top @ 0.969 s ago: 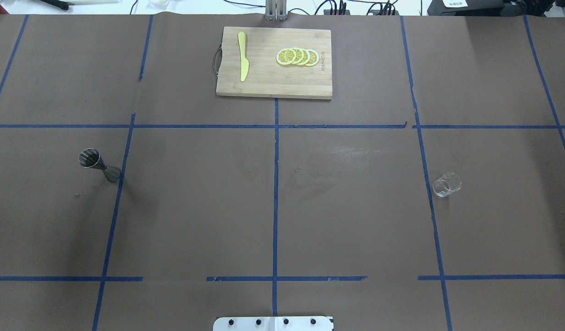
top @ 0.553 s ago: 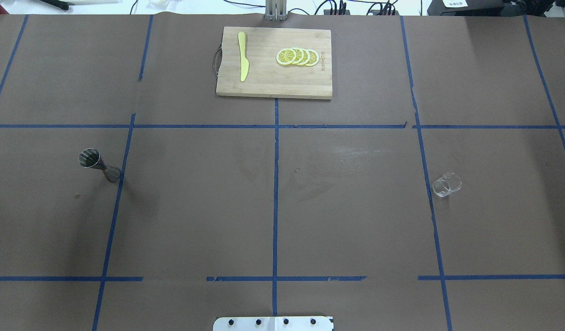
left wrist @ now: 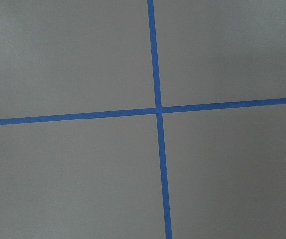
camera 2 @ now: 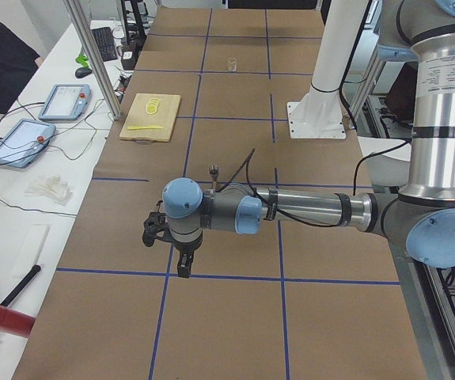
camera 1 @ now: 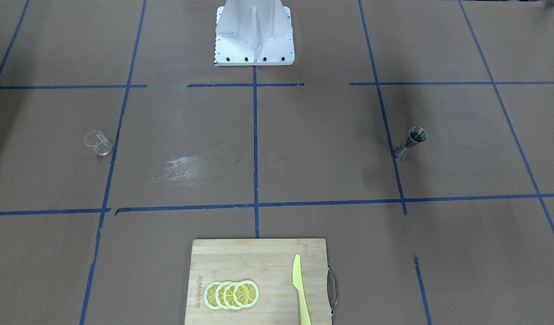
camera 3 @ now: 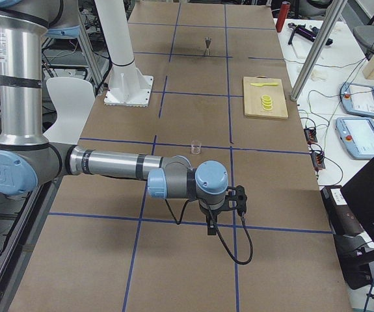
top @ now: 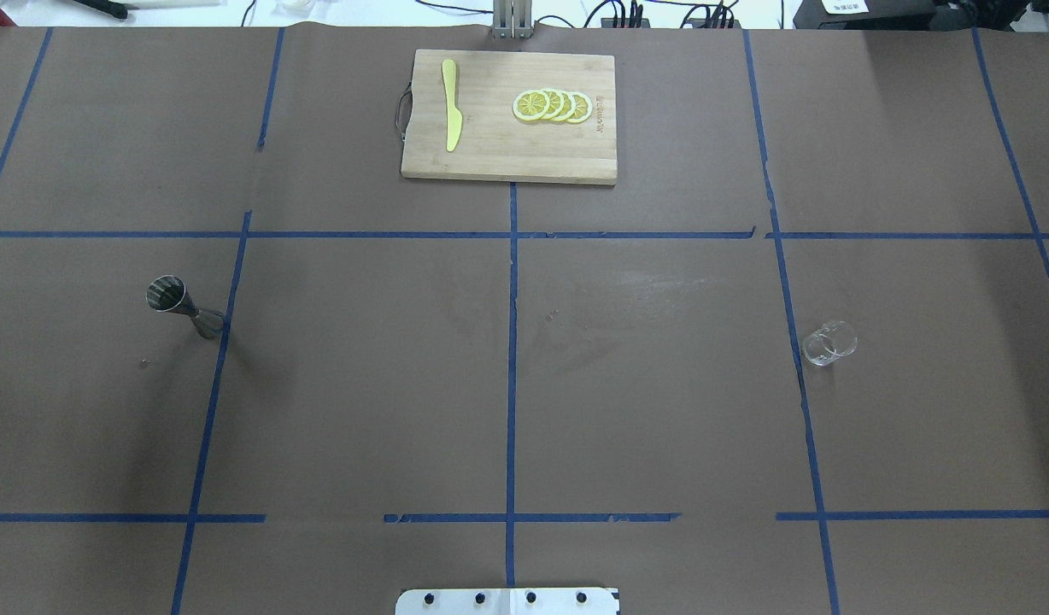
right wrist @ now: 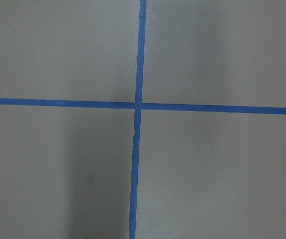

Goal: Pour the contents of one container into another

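A small metal jigger (top: 183, 306) stands upright on the table's left side; it also shows in the front view (camera 1: 410, 142) and far off in the right side view (camera 3: 207, 44). A small clear glass (top: 829, 343) stands on the right side (camera 1: 98, 142). Both arms are outside the overhead and front views. My left gripper (camera 2: 181, 267) hangs over bare paper well short of the jigger (camera 2: 214, 169). My right gripper (camera 3: 211, 227) hangs over paper short of the glass (camera 3: 196, 147). I cannot tell whether either is open or shut. Both wrist views show only crossed blue tape.
A wooden cutting board (top: 490, 154) at the far middle carries several lemon slices (top: 552, 105) and a yellow knife (top: 450, 104). The robot's white base plate (camera 1: 254, 36) sits at the near middle. Operators' tablets and cables lie beyond the far edge (camera 2: 61, 101).
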Motion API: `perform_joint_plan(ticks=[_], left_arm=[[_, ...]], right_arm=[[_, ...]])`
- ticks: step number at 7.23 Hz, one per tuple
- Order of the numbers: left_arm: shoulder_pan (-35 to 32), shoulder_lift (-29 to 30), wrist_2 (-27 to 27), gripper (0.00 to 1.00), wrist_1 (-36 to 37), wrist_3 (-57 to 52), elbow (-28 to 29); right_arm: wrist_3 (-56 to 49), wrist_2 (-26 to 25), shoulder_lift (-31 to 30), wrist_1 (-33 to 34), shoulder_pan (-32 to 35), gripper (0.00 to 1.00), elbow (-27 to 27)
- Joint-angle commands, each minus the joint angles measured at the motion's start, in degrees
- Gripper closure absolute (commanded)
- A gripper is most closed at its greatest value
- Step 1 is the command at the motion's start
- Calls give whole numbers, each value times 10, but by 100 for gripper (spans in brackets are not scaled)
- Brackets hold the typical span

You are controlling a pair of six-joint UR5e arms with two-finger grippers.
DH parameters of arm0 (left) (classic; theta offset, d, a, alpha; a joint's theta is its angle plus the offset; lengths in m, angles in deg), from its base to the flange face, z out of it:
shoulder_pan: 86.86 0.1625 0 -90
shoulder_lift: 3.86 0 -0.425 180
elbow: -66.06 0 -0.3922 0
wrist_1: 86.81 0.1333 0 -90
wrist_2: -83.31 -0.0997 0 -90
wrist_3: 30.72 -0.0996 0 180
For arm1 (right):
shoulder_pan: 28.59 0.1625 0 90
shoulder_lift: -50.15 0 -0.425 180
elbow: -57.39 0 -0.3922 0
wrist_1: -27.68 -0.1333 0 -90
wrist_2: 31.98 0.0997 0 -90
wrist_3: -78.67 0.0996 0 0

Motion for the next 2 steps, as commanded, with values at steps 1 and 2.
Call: perform_joint_plan(ticks=[1,2], left_arm=[[0,0,0,0,0,0,0],[0,0,0,0,0,0,0]], right_arm=[[0,-1,-1,0,0,0,0],[0,-1,-4,-1,0,0,0]])
